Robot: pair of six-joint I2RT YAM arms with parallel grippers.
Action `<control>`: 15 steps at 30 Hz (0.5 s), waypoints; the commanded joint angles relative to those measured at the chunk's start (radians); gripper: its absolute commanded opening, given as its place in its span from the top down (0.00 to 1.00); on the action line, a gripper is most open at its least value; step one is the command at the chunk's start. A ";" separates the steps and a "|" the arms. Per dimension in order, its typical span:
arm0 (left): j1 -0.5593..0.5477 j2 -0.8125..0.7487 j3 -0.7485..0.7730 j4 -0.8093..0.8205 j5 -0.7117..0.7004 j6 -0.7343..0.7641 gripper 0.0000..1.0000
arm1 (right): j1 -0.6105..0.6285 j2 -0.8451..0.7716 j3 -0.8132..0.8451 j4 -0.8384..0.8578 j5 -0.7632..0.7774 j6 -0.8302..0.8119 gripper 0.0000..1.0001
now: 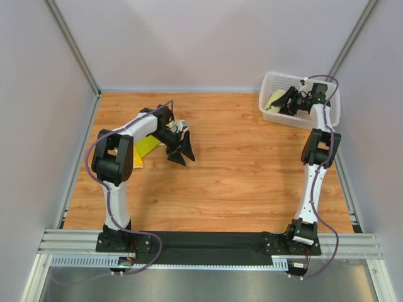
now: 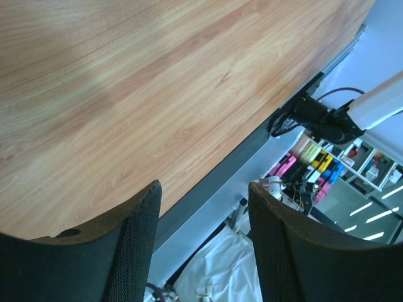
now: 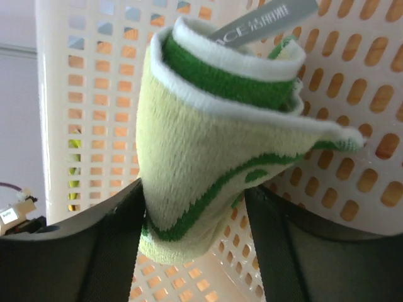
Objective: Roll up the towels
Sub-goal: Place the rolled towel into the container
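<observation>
- Yellow towel [image 1: 146,148] on bench [image 2: 126,94], partly hidden by left arm [image 1: 135,129]; left fingers [image 2: 135,245] spread, nothing held.
- Rolled towel [image 3: 214,145] in basket [image 3: 94,94] between right fingers [image 3: 82,251]; grip cannot be told.
- Right fingers to be parted fully and withdrawn straight, so roll is not undone.

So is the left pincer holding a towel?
No, the left pincer is open above the table with nothing in its gap.

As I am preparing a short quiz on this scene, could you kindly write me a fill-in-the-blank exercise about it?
The rolled towel sits between the fingers of the right gripper, inside the white ____. The fingers of the left gripper stand ____, with nothing between them. The other towel on the table lies beside the ____ arm.
Missing words: basket; open; left.
</observation>
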 commanded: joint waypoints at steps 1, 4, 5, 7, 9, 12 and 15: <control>-0.007 0.004 0.046 -0.031 -0.002 -0.017 0.36 | 0.022 0.027 0.020 0.058 0.129 0.019 0.30; -0.007 0.000 0.041 -0.030 -0.008 -0.017 0.37 | 0.022 -0.013 -0.028 0.066 0.189 0.020 0.27; -0.009 -0.006 0.040 -0.027 -0.008 -0.019 0.37 | 0.022 -0.024 -0.040 0.069 0.200 0.016 0.26; -0.009 -0.011 0.027 -0.014 -0.010 -0.022 0.37 | 0.022 -0.063 -0.060 0.043 0.230 0.002 0.26; -0.009 -0.023 0.011 -0.001 -0.008 -0.032 0.37 | 0.020 -0.096 -0.101 0.027 0.249 -0.016 0.26; -0.010 -0.043 -0.014 0.026 -0.002 -0.042 0.37 | 0.017 -0.157 -0.178 0.027 0.220 -0.021 0.27; -0.012 -0.058 -0.038 0.050 -0.001 -0.039 0.37 | 0.017 -0.194 -0.194 -0.002 0.201 -0.036 0.18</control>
